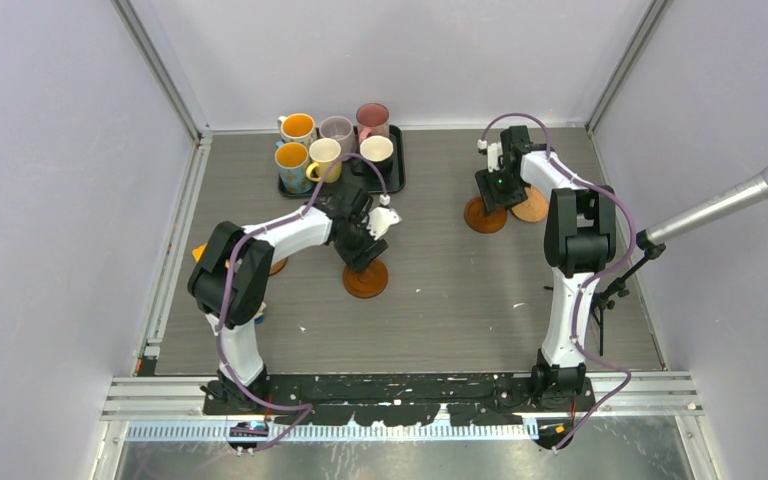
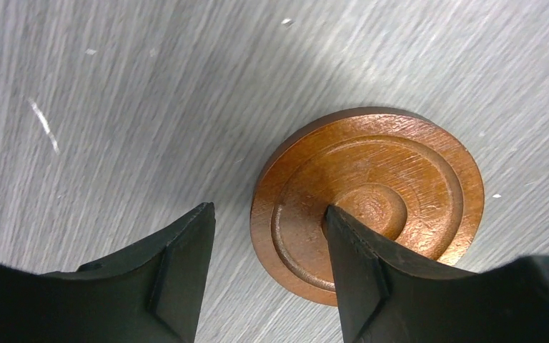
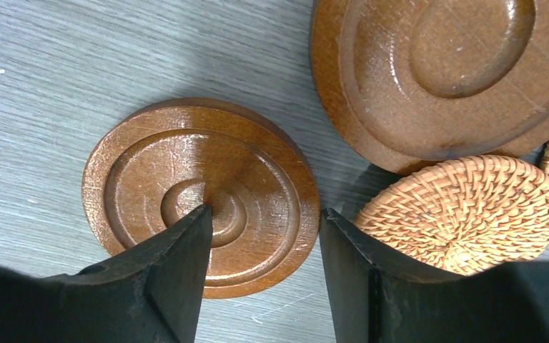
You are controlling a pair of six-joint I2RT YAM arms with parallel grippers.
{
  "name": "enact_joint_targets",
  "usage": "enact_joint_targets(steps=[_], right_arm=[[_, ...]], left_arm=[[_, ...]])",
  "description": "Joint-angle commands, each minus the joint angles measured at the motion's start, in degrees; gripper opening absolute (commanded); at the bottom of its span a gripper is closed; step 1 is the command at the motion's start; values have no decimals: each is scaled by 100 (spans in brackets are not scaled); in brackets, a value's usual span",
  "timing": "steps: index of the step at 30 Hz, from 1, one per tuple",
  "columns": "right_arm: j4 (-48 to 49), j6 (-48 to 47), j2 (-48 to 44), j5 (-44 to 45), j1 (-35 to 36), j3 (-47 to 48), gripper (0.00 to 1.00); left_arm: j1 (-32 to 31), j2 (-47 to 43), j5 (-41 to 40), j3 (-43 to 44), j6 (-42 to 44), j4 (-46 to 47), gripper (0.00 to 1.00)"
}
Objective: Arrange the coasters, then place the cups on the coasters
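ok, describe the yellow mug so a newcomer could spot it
On the black tray at the far edge of the table stand six mugs in two rows. The yellow mug is the middle one of the near row, between the blue patterned mug and the black mug. It alone is pale yellow outside.

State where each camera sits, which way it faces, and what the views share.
Top external: high behind the arm bases, facing down on the grey table; both arms show whole, left gripper and right gripper included.
Left wrist: on the left arm, facing down at a round brown ringed wooden coaster; its two black fingers show.
Right wrist: facing down at a second wooden coaster beside woven straw mats; its fingers show.
Shared: both coasters also appear from above.
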Motion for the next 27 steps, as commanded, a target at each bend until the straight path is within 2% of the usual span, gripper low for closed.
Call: enact_joint_targets(steps=[1, 6, 12, 27], right_arm=[[-154, -21, 34, -248, 37, 48, 59], [-159, 131, -59, -416, 226, -179, 51], [52, 540, -152, -557, 650, -416, 46], [476, 1510, -294, -842, 2168, -712, 43]], left_arm=[[375, -55, -245, -135, 365, -323, 60], [738, -127, -243, -234, 539, -358, 59], [1187, -71, -226, -206, 564, -375, 59], [1913, 107, -282, 21, 611, -303, 58]])
